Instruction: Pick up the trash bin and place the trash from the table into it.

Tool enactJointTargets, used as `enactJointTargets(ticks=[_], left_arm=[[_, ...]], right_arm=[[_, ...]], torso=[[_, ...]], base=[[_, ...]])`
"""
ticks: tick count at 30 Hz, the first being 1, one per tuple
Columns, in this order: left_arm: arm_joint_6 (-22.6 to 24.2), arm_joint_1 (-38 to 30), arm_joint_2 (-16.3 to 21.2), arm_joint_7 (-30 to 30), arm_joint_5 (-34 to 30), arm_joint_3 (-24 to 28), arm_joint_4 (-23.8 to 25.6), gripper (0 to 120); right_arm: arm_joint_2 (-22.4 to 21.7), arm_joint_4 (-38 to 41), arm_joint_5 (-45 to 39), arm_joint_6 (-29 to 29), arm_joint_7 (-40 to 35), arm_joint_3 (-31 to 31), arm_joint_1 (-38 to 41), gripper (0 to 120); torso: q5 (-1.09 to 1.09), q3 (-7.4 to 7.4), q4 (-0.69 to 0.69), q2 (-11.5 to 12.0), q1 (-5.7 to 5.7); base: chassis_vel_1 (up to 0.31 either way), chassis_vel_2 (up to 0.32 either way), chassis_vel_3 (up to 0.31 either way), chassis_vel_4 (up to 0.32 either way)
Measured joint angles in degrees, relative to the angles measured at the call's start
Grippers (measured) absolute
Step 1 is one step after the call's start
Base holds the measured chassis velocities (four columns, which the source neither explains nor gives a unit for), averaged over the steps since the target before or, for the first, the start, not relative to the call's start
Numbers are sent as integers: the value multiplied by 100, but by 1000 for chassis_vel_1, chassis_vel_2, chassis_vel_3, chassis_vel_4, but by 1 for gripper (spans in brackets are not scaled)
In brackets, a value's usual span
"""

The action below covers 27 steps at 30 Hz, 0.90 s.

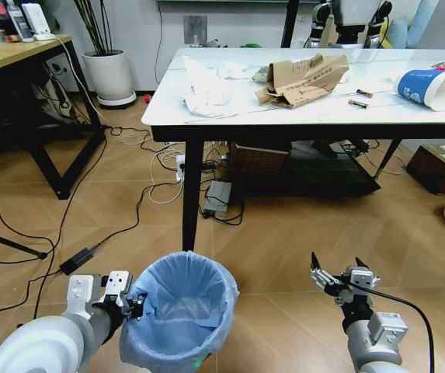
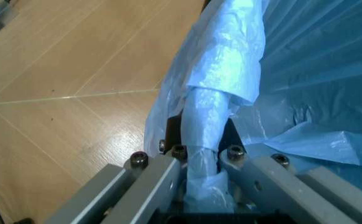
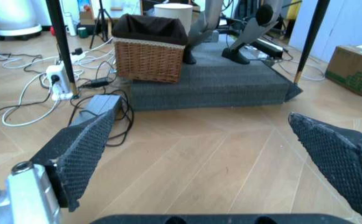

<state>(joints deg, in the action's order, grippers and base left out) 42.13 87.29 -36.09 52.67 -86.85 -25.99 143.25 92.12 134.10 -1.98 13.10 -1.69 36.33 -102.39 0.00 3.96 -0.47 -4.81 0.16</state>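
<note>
The trash bin point(image 1: 179, 307), lined with a crinkled light-blue bag, stands on the wood floor just in front of me. My left gripper point(image 1: 133, 301) is shut on its near left rim. In the left wrist view the gripper point(image 2: 203, 156) pinches the bag-wrapped rim point(image 2: 209, 116). My right gripper point(image 1: 338, 272) hangs open low on the right, with nothing between its fingers point(image 3: 81, 149). On the white marble-look table point(image 1: 408, 115) ahead lie crumpled white tissues point(image 1: 206, 93), a crumpled brown paper bag point(image 1: 304, 78) and a tipped blue-and-white paper cup point(image 1: 432, 87).
Cables and a power strip point(image 1: 179, 165) litter the floor by the table's black leg point(image 1: 191, 194). Under the table sit a wicker basket point(image 3: 149, 53) and a grey platform point(image 3: 218, 84). A yellow desk point(image 1: 20, 50) stands far left. A cardboard box point(image 1: 439, 167) is at right.
</note>
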Motion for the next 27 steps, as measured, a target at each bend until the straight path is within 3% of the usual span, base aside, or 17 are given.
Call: enactJointTargets(ticks=[16, 27], left_arm=[[0, 17, 5, -7, -79, -31, 0, 0], [0, 37, -9, -4, -49, -68, 0, 0]], right_arm=[[4, 137, -71, -10, -4, -18, -9, 100], [2, 31, -70, -9, 1, -67, 51, 100]], torso=[[1, 361, -2, -436, 88], [0, 492, -2, -614, 134]], base=[[-15, -10, -9, -13], [0, 0, 0, 0]])
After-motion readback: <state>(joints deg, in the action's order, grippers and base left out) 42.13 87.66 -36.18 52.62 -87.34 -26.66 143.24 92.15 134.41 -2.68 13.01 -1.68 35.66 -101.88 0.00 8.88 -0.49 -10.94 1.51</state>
